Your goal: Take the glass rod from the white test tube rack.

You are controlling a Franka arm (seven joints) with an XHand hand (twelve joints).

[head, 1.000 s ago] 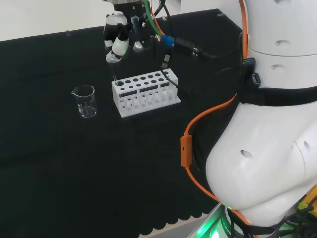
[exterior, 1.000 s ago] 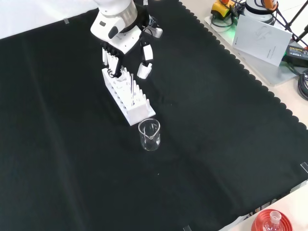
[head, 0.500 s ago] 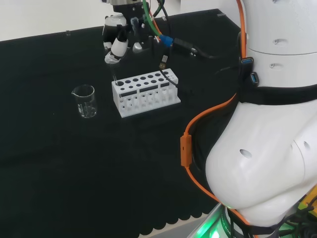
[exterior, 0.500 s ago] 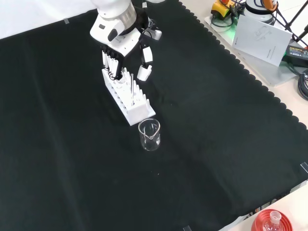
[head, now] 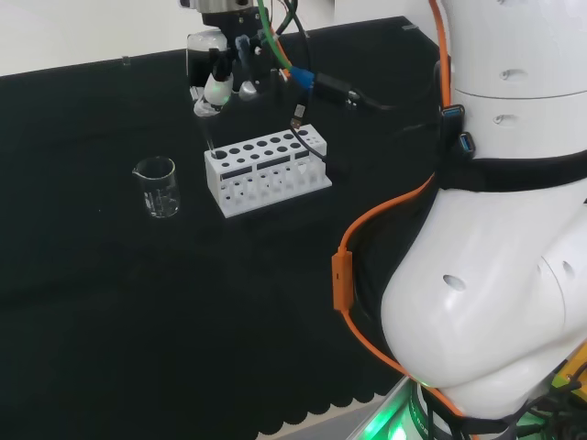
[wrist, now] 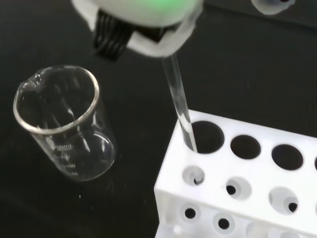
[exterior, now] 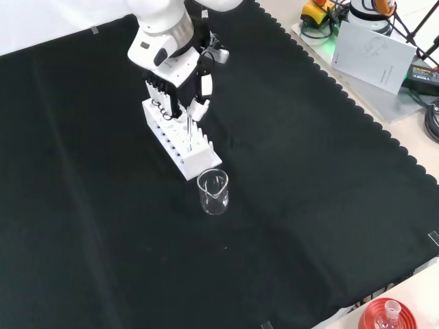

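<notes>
Since a second ago the hand [exterior: 177, 79] has been brought down over the glass rod [wrist: 179, 103], and its fingers are now curled about the rod's top. The rod's lower end is seen in the wrist view inside the end hole of the white test tube rack [wrist: 237, 183], beside a glass beaker [wrist: 62, 121]. No legible writing is seen.

Black-clothed bench [exterior: 309, 205], white test tube rack [exterior: 180, 142], glass beaker [exterior: 212, 192] just beside
</notes>
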